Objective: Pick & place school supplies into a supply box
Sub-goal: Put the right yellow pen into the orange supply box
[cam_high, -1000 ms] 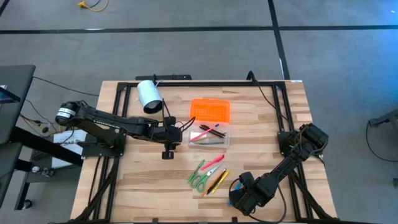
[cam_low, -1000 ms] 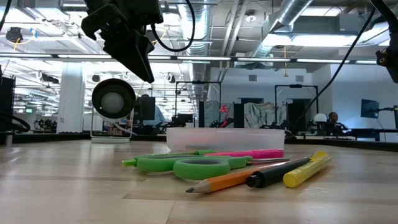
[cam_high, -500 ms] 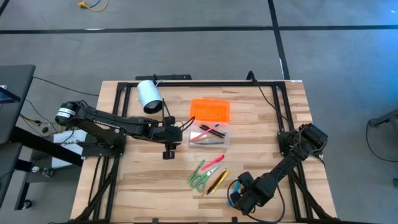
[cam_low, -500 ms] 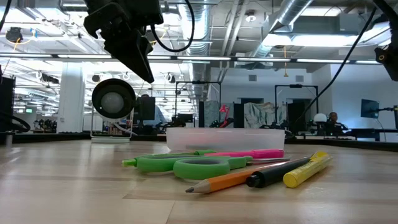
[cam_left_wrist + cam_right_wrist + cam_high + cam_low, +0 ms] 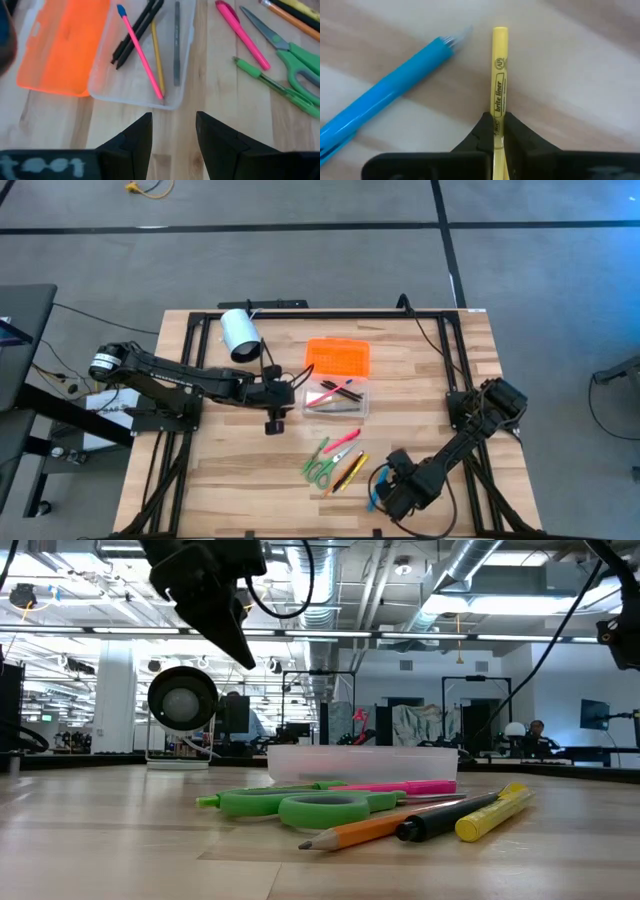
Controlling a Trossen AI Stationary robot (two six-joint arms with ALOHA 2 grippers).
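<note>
Gripping a yellow highlighter, the right gripper works low right of centre; the left gripper, fingers apart, hovers beside the open box mid-bench, pens inside.

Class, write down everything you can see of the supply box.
The supply box is a clear plastic tray lying open on the wooden table, its orange lid folded flat alongside. Inside lie a pink pen, black pens, a yellow pencil and a grey pencil. The open left claw hovers beside it, not touching.
</note>
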